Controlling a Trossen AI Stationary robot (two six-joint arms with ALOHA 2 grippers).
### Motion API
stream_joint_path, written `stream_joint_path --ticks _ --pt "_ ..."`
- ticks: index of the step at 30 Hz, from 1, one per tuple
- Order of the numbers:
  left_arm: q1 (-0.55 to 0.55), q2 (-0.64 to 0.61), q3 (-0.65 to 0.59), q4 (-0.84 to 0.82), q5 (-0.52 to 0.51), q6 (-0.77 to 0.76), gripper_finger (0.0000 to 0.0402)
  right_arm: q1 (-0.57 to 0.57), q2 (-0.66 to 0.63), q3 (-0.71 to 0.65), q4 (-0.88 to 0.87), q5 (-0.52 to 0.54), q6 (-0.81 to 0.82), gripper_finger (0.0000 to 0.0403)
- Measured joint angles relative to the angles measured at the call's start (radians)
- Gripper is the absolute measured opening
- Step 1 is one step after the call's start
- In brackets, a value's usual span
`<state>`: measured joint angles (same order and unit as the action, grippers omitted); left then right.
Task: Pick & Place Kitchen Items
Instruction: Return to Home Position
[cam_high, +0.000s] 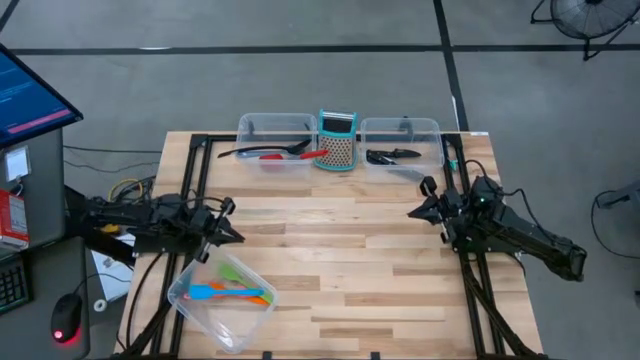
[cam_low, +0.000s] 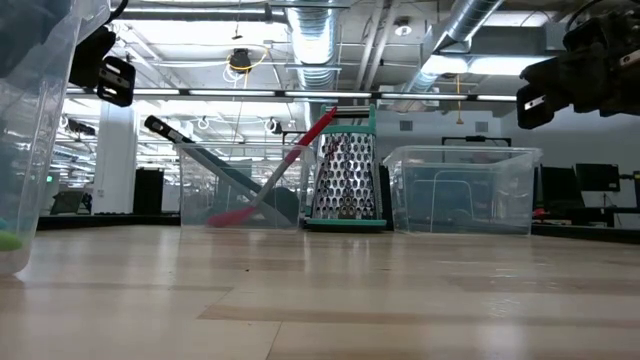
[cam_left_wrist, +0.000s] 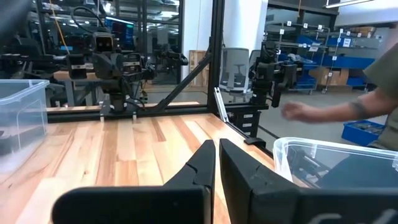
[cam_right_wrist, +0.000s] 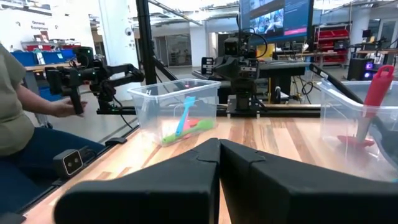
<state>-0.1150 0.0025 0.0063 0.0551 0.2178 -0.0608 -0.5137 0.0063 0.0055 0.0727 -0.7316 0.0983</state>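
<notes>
in the low view the near tub (cam_low: 35, 150) is a blur, cut off by the left edge of the frame. in the high view the knives (cam_high: 390, 155) in the upper right tub (cam_high: 437, 140) are too small to count. in the left wrist view a person's hand (cam_left_wrist: 305, 112) is smeared, and the body is cut off by the frame's edge.

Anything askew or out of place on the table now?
The near-left tub holding the spatulas sits rotated against the table edges. The red spoon leans out over the far-left tub's rim toward the grater. Nothing spilled.
</notes>
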Motion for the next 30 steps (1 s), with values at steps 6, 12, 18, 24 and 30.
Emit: stream_joint_path --ticks 6,12,18,24,30 --pt "0.000 0.000 0.000 0.009 -0.001 0.000 0.0008 0.000 0.000 0.000 0.000 0.001 0.007 0.0000" --pt "0.000 0.000 0.000 0.014 -0.003 0.000 0.0008 0.001 0.000 0.000 0.000 0.001 0.007 0.0000" --pt "0.000 0.000 0.000 0.015 -0.004 0.000 0.0008 0.001 0.000 0.000 0.000 0.003 0.007 0.0000" --pt "0.000 0.000 0.000 0.016 -0.004 0.000 0.0008 0.001 0.000 0.000 0.000 0.003 0.007 0.0000" --pt "0.000 0.000 0.000 0.019 -0.004 0.000 0.0008 0.001 0.000 0.000 0.000 0.003 0.007 0.0000"
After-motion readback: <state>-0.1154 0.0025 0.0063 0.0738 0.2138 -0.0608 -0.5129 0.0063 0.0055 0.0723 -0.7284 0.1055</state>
